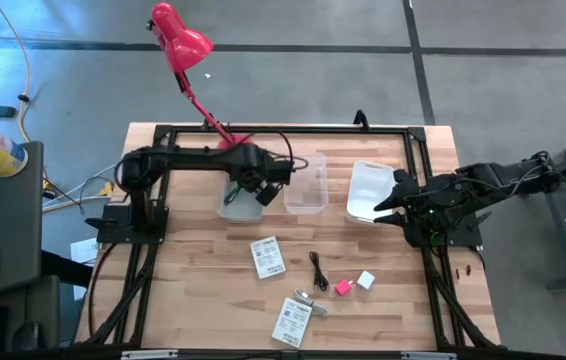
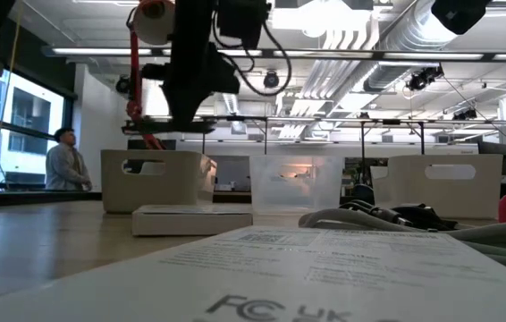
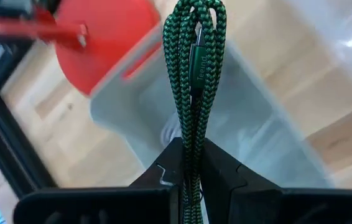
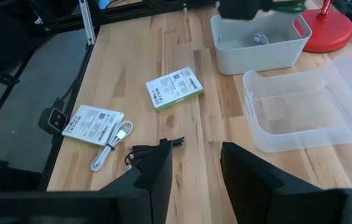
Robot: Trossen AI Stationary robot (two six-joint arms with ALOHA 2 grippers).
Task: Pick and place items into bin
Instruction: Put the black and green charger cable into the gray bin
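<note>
One green braided cable (image 3: pixel 193 81).

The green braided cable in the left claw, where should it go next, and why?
Probably the left claw should open and let go. It is shut on the green braided cable, which hangs right over the open grey bin beside the red lamp base. The right claw waits apart, open over the table.
</note>
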